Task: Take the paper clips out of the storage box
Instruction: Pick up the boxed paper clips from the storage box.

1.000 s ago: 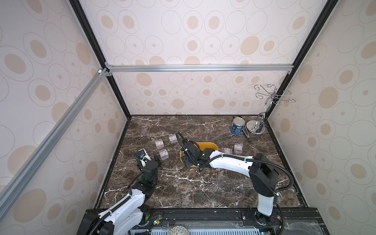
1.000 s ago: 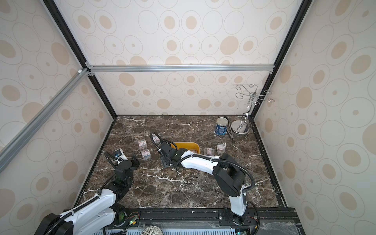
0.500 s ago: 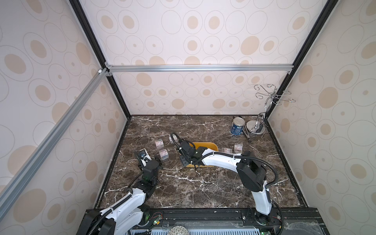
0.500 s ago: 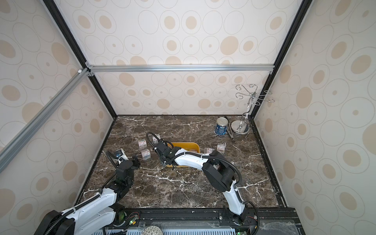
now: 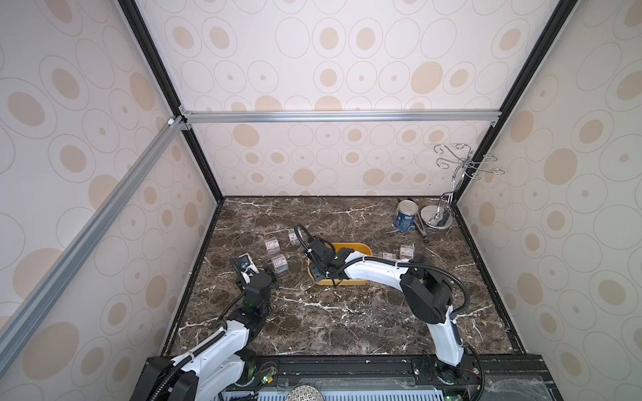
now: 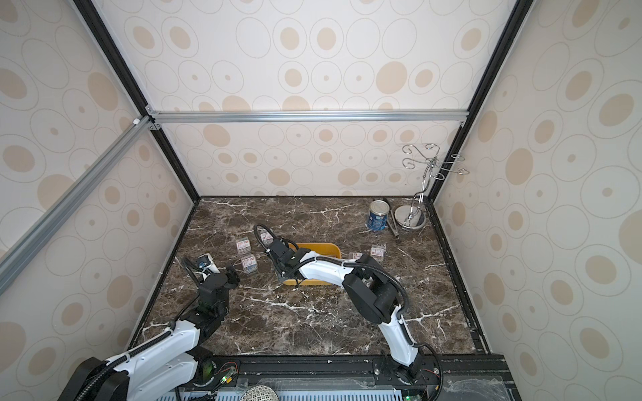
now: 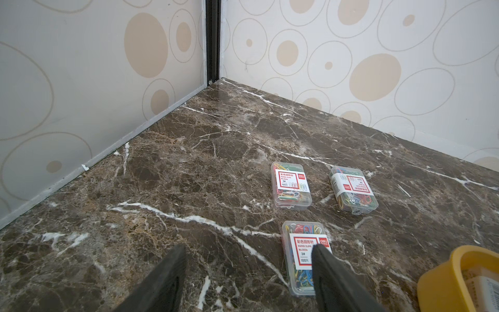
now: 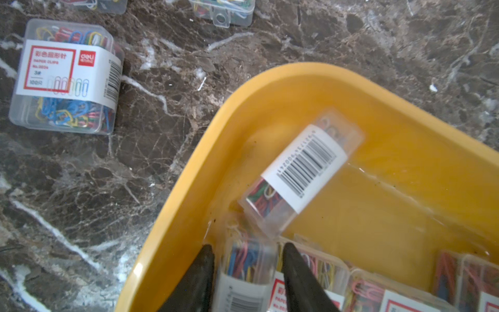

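Observation:
The yellow storage box (image 5: pixel 361 247) (image 6: pixel 323 248) lies mid-table in both top views. My right gripper (image 8: pixel 247 256) (image 5: pixel 318 273) reaches down into its left end, jaws pressed on either side of a clear box of paper clips (image 8: pixel 247 263) standing on edge. Another box (image 8: pixel 302 173) leans against it, and several more (image 8: pixel 378 294) lie beside it in the tray. Three paper clip boxes (image 5: pixel 272 244) (image 5: pixel 279 263) (image 5: pixel 293 237) lie on the marble left of the tray, two (image 5: pixel 389 256) (image 5: pixel 406 250) to its right. My left gripper (image 7: pixel 248 251) (image 5: pixel 271 277) hovers open and empty by the nearest left box (image 7: pixel 299 251).
A blue-labelled tin can (image 5: pixel 404 216), a metal hook stand (image 5: pixel 438 219) and tongs (image 5: pixel 420 227) stand in the back right corner. Patterned walls close in the marble table (image 5: pixel 347 312) on three sides; the left wall is close to my left arm.
My right gripper has moved to the tray's left end, dropped into it and narrowed its jaws round a paper clip box. The left arm has barely moved.

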Controlling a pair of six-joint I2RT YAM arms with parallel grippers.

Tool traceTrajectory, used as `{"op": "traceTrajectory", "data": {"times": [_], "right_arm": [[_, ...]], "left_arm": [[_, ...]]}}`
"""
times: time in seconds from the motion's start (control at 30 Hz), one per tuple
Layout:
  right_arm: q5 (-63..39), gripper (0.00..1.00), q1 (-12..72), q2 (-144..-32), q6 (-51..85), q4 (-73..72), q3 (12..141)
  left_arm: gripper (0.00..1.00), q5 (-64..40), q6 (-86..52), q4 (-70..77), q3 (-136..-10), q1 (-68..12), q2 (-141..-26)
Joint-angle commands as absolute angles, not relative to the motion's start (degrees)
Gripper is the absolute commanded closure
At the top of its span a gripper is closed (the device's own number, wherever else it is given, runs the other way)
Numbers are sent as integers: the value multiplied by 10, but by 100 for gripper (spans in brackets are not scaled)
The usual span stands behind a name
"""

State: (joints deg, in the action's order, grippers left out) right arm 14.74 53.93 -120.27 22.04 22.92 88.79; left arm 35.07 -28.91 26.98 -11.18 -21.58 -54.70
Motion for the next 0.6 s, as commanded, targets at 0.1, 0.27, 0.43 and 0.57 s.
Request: {"op": "traceTrajectory", "data": {"times": [0.1,0.27,0.43,0.57], "right_arm": [[140,62,534,-1225,233,251,892],[139,63,532,-1220,237,252,889],[136,68,532,-1208,243,252,884],[140,69,532,-1182,241,249,877]], "left_arm": [[28,360,-299,278,-131,-212,-549],[28,359,-299,278,-131,-213,-550],[28,359,-299,276,-131,-212,-549],[28,360,-299,276,-132,-212,-550]]}}
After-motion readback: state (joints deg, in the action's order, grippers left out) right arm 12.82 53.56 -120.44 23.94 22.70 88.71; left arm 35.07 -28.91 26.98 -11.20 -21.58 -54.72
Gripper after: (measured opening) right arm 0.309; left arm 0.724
